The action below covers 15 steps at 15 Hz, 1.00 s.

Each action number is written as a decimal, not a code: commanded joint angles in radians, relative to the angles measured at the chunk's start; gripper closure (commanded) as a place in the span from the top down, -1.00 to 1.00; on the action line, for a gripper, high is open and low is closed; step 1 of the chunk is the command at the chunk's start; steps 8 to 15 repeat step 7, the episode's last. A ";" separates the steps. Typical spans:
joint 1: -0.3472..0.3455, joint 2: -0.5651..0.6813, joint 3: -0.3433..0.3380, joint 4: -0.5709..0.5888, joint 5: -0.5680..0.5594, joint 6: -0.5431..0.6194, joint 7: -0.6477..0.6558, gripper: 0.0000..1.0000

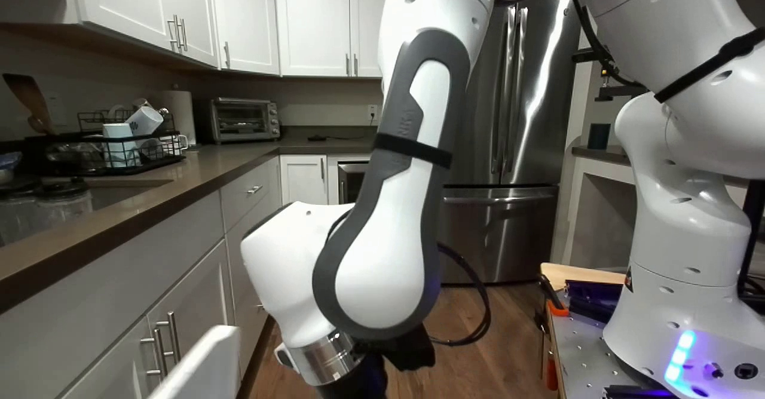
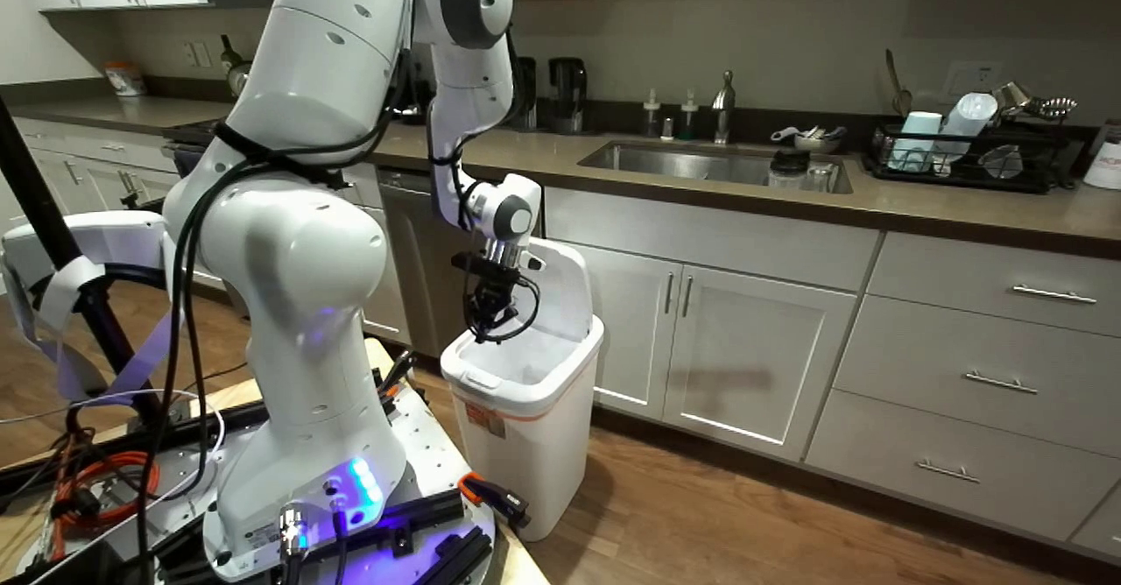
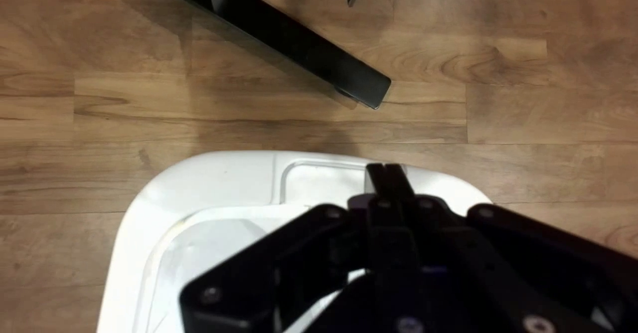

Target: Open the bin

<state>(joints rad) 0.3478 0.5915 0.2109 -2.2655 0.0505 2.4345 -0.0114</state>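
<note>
The bin (image 2: 524, 462) stood with its lid (image 2: 565, 292) raised, opening apparently complete; the jaws, pressed together, likely needed withdrawing next.

I'm looking down into the white bin (image 3: 214, 178). My gripper (image 3: 385, 168) reaches across the bin's rim (image 3: 438, 186), its 2 fingertips (image 3: 376, 177) together near the bin's recess (image 3: 324, 183); whether they touch the bin, I can't tell. Past that edge of the bin, a black bar (image 3: 309, 49) stretches over the wood floor (image 3: 518, 108), apart from it.
</note>
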 commanded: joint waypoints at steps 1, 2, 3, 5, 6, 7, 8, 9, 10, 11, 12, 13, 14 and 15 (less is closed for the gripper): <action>-0.015 -0.093 -0.005 -0.009 -0.044 -0.076 0.026 -0.92; -0.018 -0.116 -0.006 -0.011 -0.047 -0.086 0.025 -0.89; -0.020 -0.137 -0.007 -0.015 -0.051 -0.090 0.025 -0.91; -0.025 -0.178 -0.005 -0.021 -0.051 -0.096 0.021 -0.90; -0.027 -0.200 -0.004 -0.025 -0.049 -0.101 0.021 -0.91; -0.028 -0.218 -0.001 -0.027 -0.046 -0.108 0.021 -0.92; -0.028 -0.218 -0.001 -0.027 -0.046 -0.108 0.021 -0.92; -0.028 -0.218 -0.001 -0.027 -0.046 -0.108 0.021 -0.92; -0.028 -0.218 -0.001 -0.027 -0.046 -0.108 0.021 -0.92; -0.028 -0.218 -0.001 -0.027 -0.046 -0.108 0.021 -0.92; -0.028 -0.218 -0.001 -0.027 -0.046 -0.108 0.021 -0.92; -0.028 -0.218 -0.001 -0.027 -0.046 -0.108 0.021 -0.92; -0.028 -0.218 -0.001 -0.027 -0.046 -0.108 0.021 -0.92; -0.028 -0.218 -0.001 -0.027 -0.046 -0.108 0.021 -0.92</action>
